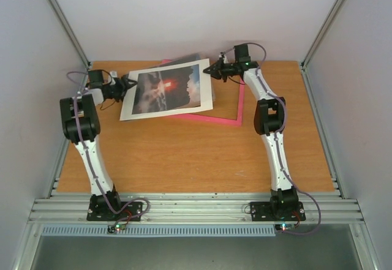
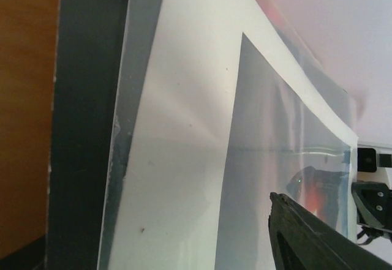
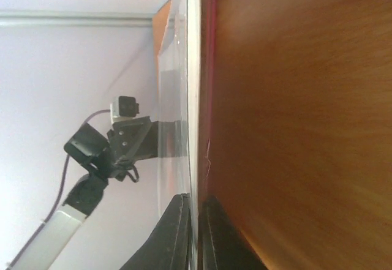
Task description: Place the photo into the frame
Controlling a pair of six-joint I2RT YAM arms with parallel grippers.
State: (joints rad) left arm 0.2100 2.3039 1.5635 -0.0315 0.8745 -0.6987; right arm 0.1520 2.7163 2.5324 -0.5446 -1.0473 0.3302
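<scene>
A wooden table (image 1: 184, 160) sits inside plain white walls. Above it the photo (image 1: 168, 89) hangs picture-up and tilted over the frame (image 1: 240, 101), which lies flat at the table's far side. We judge the print light, thin, floppy and easily creased, so we would take it by the white border at opposite edges. The right gripper (image 3: 196, 199) pinches its right edge. The left gripper (image 1: 127, 86) has its fingers parted around the left edge, not clamping.
</scene>
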